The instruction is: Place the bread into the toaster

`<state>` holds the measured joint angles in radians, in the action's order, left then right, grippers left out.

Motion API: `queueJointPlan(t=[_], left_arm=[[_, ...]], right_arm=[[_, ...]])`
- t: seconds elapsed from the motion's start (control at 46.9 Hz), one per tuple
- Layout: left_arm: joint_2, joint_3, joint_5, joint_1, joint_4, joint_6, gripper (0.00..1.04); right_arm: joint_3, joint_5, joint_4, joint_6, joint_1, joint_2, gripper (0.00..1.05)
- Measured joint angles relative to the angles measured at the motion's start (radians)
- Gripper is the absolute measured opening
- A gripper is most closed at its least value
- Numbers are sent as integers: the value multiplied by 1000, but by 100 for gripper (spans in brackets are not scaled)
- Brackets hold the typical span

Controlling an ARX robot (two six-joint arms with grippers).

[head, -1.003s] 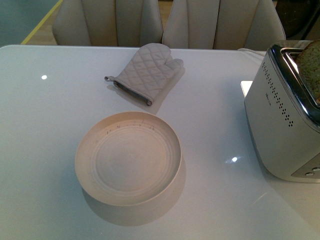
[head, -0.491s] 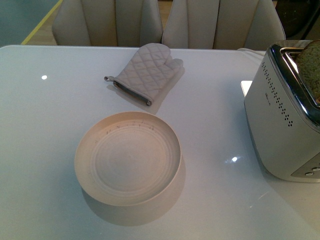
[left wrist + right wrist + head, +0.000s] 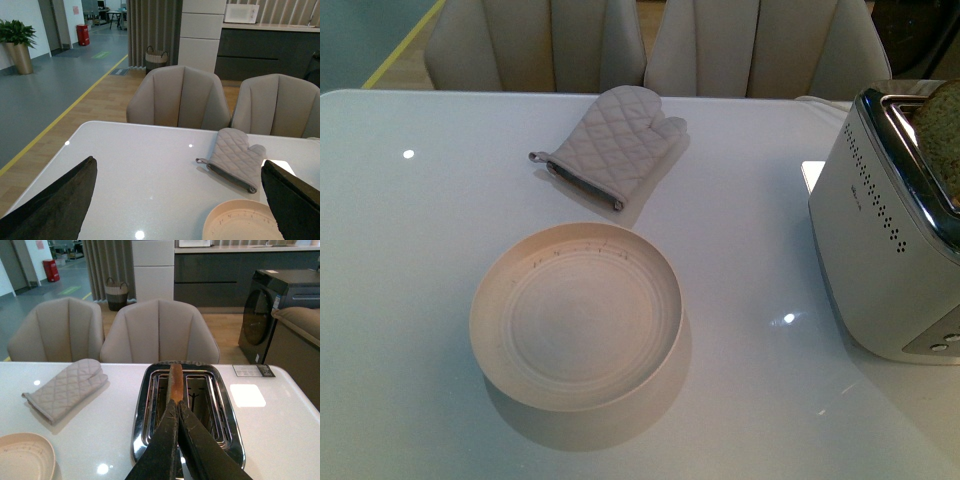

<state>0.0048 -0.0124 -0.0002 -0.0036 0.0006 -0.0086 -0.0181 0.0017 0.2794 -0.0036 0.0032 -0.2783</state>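
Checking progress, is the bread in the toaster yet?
Partly: the bread stands upright in a toaster slot, top sticking out, right end effector shut on nothing.

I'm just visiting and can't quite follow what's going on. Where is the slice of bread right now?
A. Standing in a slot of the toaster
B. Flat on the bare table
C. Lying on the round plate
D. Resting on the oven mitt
A: the bread stands on edge in a top slot of the toaster, with the right gripper closed and empty, while the plate holds nothing.
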Motion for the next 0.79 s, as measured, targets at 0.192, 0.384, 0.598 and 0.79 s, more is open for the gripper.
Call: queueJointPlan(t=[0.192, 0.384, 0.598, 0.79], left_arm=[[0, 0, 0, 0, 0, 0, 98], [0, 0, 0, 0, 0, 0, 98], [0, 0, 0, 0, 0, 0, 98], [0, 0, 0, 0, 0, 0, 98]], right_arm=[[0, 0, -55, 0, 0, 55, 2], [0, 0, -101, 0, 0, 101, 2], [0, 0, -276, 0, 0, 269, 2], [0, 0, -278, 0, 0, 272, 2]])
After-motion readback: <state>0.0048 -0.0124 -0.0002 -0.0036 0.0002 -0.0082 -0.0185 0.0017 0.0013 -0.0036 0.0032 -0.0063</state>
